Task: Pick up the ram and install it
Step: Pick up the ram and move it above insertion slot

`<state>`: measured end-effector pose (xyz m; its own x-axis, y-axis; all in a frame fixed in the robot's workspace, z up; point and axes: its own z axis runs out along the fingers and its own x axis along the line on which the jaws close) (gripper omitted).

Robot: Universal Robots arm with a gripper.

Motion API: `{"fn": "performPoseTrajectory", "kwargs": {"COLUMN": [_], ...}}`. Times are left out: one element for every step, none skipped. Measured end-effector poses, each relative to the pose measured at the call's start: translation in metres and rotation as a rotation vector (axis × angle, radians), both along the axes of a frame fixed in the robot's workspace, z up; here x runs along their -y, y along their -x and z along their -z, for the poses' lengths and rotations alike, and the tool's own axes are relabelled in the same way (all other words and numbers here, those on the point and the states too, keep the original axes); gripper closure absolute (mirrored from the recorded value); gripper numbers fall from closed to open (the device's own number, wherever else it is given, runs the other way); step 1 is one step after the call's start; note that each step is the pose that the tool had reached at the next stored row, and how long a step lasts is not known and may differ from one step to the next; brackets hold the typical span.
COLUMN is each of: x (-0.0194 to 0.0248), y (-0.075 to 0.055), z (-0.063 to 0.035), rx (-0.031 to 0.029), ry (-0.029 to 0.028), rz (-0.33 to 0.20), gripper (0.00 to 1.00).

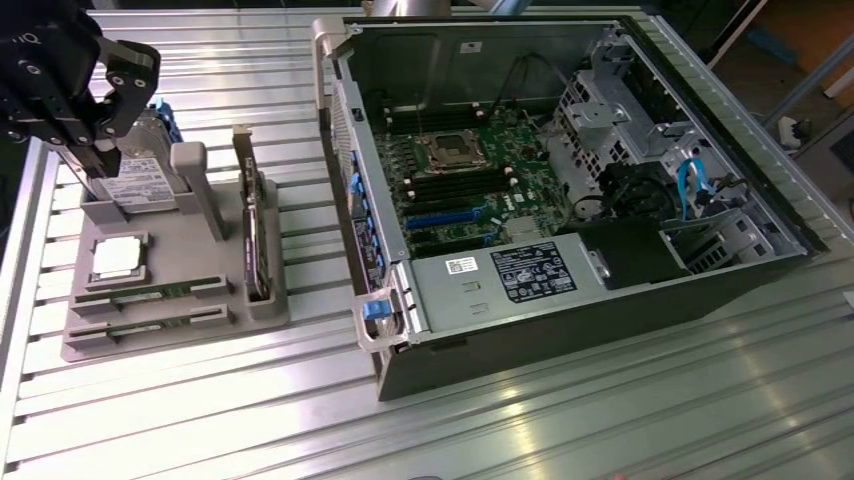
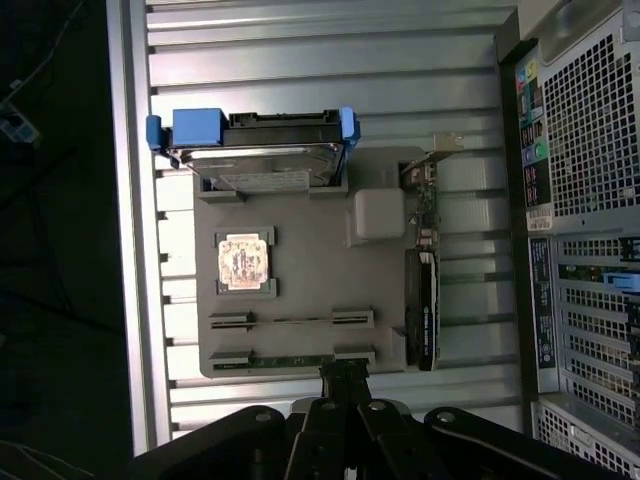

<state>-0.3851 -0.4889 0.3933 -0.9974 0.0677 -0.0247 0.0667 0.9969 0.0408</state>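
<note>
Exterior view, claw: the claw (image 1: 91, 160) hangs at about 10 o'clock in the picture, above the hard-drive end of the grey tray (image 1: 174, 342), fingers together and carrying nothing.
Exterior view, ram: the ram (image 1: 147, 324) lies on edge in a slot at the tray's near end, at about 6 o'clock from the processor chip (image 1: 118, 255) and well apart from the claw.
Exterior view, tray neighbours: the hard drive (image 1: 134, 185) stands at the far end; the expansion card (image 1: 251, 230) stands on edge at 3 o'clock from the chip.
Exterior view, case: the open computer case (image 1: 561, 330) lies on the bench (image 1: 534, 430) at 3 o'clock from the tray, its motherboard (image 1: 454, 180) exposed.
Wrist view, claw: the fingertips (image 2: 345, 372) meet in one dark point just beside the tray's ram end.
Wrist view, ram: it shows as a green strip (image 2: 290, 359) in the slot farthest from the hard drive (image 2: 265, 165); the next slot holds a thin line I cannot identify.
Difference between views: the exterior view gives the board inside the case; the wrist view gives the pinched tips and the ram's top edge.
Risk: I judge that a shut claw would strike the stick's edge instead of straddling it; an off-centre grip could tilt the thin board or catch the slot blocks.
</note>
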Motion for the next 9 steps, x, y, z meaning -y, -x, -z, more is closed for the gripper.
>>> {"fn": "performPoseTrajectory", "kwargs": {"x": [0.0000,0.0000,0.0001,0.0001,0.0001,0.0001,0.0001,0.0001,0.0001], "y": [0.0000,0.0000,0.0000,0.0000,0.0000,0.0000,0.0000,0.0000,0.0000], "z": [0.0000,0.0000,0.0000,0.0000,0.0000,0.0000,0.0000,0.0000,0.0000], "rx": [0.0000,0.0001,0.0000,0.0001,0.0000,0.0000,0.0000,0.0000,0.0000], "ry": [0.0000,0.0000,0.0000,0.0000,0.0000,0.0000,0.0000,0.0000,0.0000], "rz": [-0.002,-0.005,-0.007,-0.010,-0.016,-0.019,-0.025,-0.029,-0.034], "gripper": [0.89,0.89,0.89,0.89,0.89,0.89,0.89,0.89,0.89]}}
